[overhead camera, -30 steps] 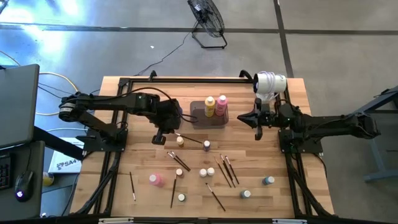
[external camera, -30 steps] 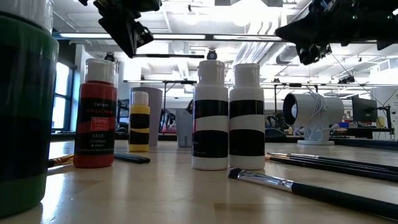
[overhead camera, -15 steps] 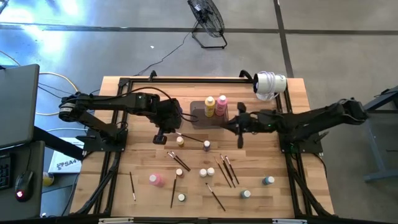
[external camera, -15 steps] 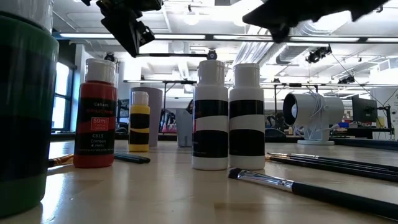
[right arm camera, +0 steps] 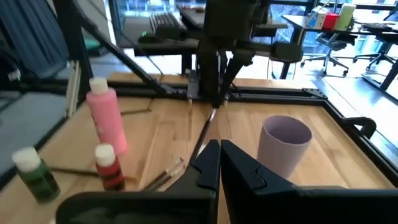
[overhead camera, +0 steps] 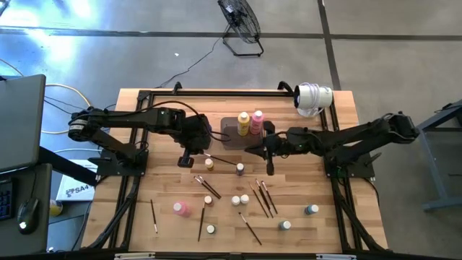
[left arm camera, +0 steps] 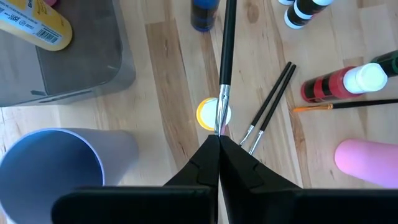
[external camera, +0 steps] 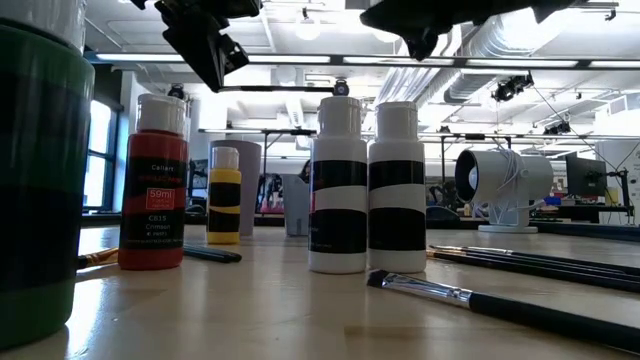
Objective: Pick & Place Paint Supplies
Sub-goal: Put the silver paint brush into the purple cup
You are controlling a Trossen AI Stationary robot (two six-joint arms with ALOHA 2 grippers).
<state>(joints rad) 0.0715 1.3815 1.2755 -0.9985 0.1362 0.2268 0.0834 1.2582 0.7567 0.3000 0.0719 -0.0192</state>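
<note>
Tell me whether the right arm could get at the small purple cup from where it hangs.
Probably yes: the right gripper, fingers shut and holding nothing, hangs close to the small purple cup, with bare wood between them.

In the low view, a green bottle at nine o'clock is running off the left and top edges, and its label is showing too blurred to read. The brush at five o'clock is leaving the frame before its handle ends. Both arms are appearing only as dark shapes cut by the top edge. In the left wrist view, the grey tray and the purple cup are being cropped by the frame, and a pink bottle at four o'clock is showing only in part. Bottle labels in the high view are reading too small to tell.
</note>
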